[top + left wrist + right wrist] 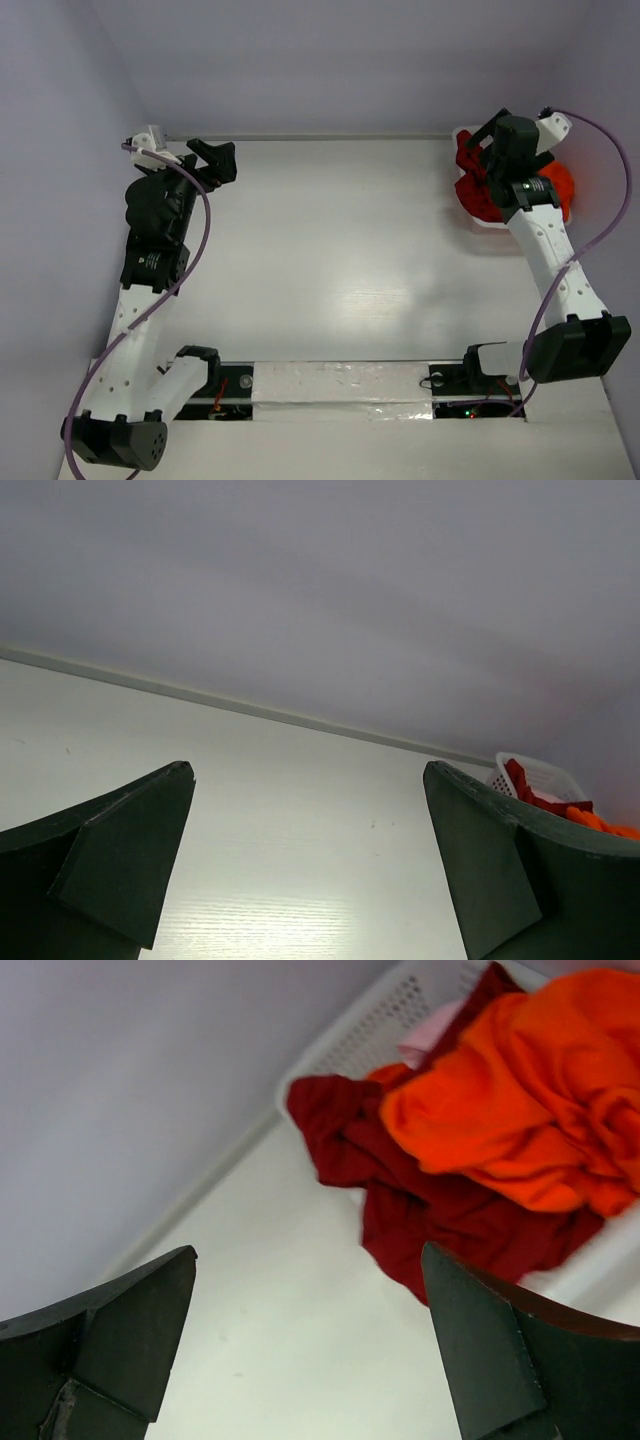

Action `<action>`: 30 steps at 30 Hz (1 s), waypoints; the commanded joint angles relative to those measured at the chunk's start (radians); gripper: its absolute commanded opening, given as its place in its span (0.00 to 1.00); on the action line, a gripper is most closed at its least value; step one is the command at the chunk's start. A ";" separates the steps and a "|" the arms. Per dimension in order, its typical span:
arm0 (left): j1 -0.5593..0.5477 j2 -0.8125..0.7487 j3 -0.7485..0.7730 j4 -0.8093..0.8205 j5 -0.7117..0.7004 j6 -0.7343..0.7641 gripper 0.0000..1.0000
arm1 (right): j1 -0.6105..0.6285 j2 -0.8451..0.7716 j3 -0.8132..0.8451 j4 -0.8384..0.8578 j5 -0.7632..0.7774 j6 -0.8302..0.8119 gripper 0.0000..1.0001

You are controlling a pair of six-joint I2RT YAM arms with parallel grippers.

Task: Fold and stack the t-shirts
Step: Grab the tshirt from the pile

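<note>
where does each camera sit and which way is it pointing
top external: above and behind the bases, looking down on the table; both arms show, left gripper far left, right gripper by the crimson shirts and orange shirt.
left wrist: on the left arm, looking low across the table to the back wall; its open fingers show.
right wrist: on the right arm, facing the basket; its open fingers show.
shared: all three show the basket's contents.
</note>
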 commanded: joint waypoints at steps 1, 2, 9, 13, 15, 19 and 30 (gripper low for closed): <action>-0.037 -0.022 0.045 0.000 -0.128 0.060 0.99 | 0.046 -0.040 0.028 -0.089 0.199 -0.029 1.00; -0.037 -0.017 0.033 0.008 -0.140 0.051 0.99 | 0.046 -0.064 0.013 -0.073 0.216 -0.026 1.00; -0.037 0.057 0.080 -0.061 -0.150 -0.055 0.99 | -0.041 -0.127 -0.093 0.025 0.136 -0.075 1.00; -0.046 0.141 0.183 -0.225 -0.114 -0.057 0.99 | -0.080 -0.023 -0.014 -0.108 0.177 -0.072 1.00; -0.046 0.132 0.174 -0.254 -0.108 -0.069 0.99 | -0.107 0.029 0.048 -0.166 0.194 -0.067 1.00; -0.046 0.063 0.116 -0.230 -0.070 -0.088 0.99 | -0.144 0.111 0.037 -0.157 0.142 -0.049 1.00; -0.055 0.009 0.128 -0.273 -0.074 -0.043 0.99 | -0.223 0.207 0.002 -0.087 0.013 0.017 0.76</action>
